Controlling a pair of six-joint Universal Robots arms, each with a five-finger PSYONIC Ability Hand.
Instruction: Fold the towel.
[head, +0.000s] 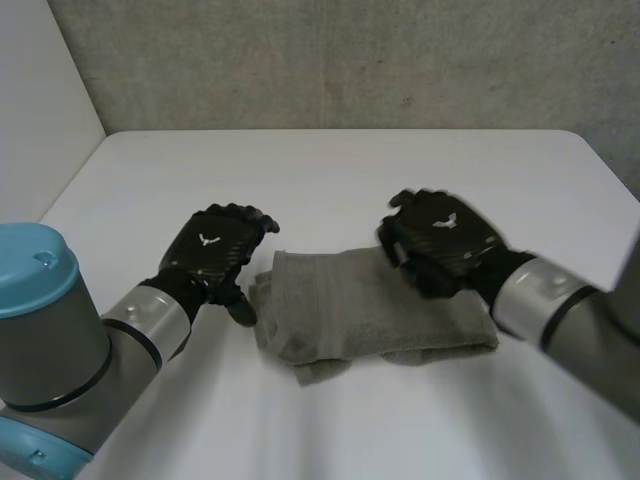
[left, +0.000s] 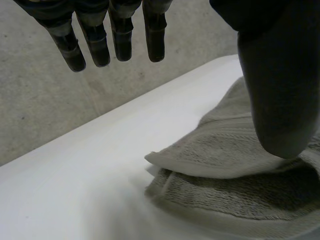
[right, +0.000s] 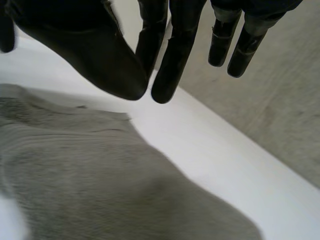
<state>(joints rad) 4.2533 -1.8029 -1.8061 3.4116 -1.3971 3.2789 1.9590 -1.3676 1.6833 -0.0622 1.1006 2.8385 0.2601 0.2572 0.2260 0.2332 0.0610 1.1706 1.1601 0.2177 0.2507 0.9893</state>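
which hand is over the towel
The right hand, half open above the towel's far right corner. The left hand, open, is off the cloth, beside its left edge.

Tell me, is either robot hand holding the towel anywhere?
No, nothing is held. The left hand is open and the right hand half open, by the ends of the towel.

The table (head: 330, 170) is seen from above, toward the wall (head: 330, 60). Wrist views are taken close over the towel (head: 370, 310), along the left hand (left: 272, 90) and right hand (right: 95, 55); towel and wall are shared by all.
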